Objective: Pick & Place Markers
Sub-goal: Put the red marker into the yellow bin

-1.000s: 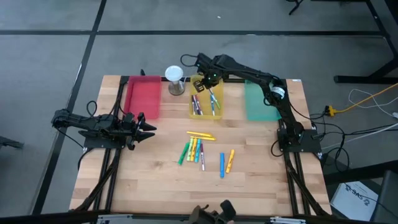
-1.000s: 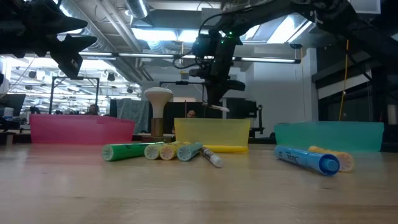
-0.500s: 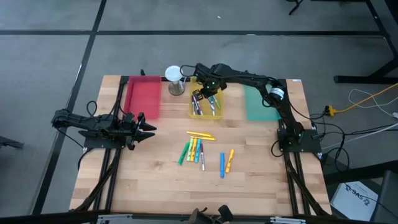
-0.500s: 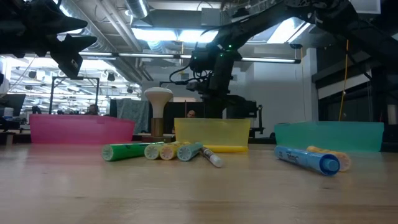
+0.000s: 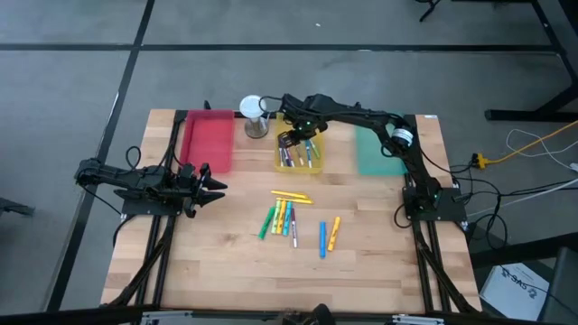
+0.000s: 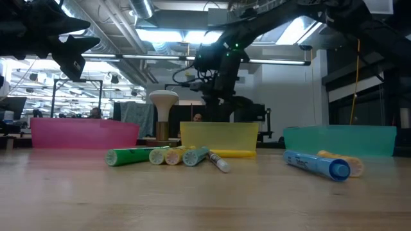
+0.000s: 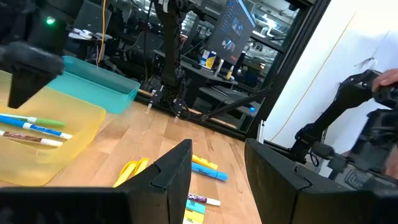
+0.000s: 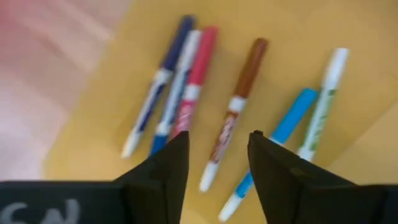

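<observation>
My right gripper [image 5: 291, 137] hangs over the yellow tray [image 5: 315, 163], fingers pointing steeply down, open [image 8: 217, 163] and empty. Below it in the tray [image 8: 93, 137] lie several markers side by side: dark blue [image 8: 163, 74], red [image 8: 196, 71], brown [image 8: 239, 93], light blue [image 8: 283, 134] and green-and-white [image 8: 323, 93]. More markers [image 5: 282, 218] lie loose on the wooden table nearer the front, among them a blue one [image 5: 321, 238] and an orange one [image 5: 333, 232]. My left gripper [image 5: 215, 187] waits open at the table's left side [image 7: 217, 155].
A red tray [image 5: 208, 140] stands far left and a teal tray [image 5: 377, 149] far right of the yellow one. A white-topped hourglass-like object [image 5: 255, 116] stands between the red and yellow trays. Bare wood lies toward the near edge [image 5: 289, 280].
My right gripper has come down and toward the near edge, over the middle of the yellow tray. A second ago a marker stuck out level from its fingertips; now none shows there, and the fingers stand apart over the markers in the tray.
</observation>
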{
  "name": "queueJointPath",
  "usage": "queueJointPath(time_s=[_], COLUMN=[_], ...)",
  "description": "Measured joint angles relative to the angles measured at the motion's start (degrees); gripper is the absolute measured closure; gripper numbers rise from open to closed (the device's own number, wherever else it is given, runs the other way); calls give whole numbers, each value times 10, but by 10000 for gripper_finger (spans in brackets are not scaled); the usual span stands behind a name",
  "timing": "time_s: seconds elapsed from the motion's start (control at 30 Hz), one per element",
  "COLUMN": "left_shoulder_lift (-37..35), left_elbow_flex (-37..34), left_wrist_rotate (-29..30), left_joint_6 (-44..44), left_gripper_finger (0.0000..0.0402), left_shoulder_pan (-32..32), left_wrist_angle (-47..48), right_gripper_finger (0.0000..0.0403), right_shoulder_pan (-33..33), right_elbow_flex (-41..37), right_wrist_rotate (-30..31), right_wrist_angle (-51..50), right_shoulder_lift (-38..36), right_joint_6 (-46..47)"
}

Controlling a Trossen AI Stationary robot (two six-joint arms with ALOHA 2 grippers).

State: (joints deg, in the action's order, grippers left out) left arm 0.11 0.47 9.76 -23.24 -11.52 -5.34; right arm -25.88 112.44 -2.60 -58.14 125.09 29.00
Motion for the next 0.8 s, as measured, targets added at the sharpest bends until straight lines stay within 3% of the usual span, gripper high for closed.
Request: queueJointPath(time_s=[0.33,0.8], left_shoulder_lift=[0,0], left_elbow_flex=[0,0], left_wrist_rotate=[0,0], left_joint_6=[0,0], left_gripper_finger=[258,258], left_shoulder_pan=[0,0], left_wrist_angle=[0,0], right_gripper_finger=[229,228], right_shoulder_pan=[80,225], right_elbow_flex=[0,0], right_wrist_rotate=[1,2], right_wrist_angle=[-2,-25], right_shoulder_lift=[-37,-37], right_joint_6=[-38,66])
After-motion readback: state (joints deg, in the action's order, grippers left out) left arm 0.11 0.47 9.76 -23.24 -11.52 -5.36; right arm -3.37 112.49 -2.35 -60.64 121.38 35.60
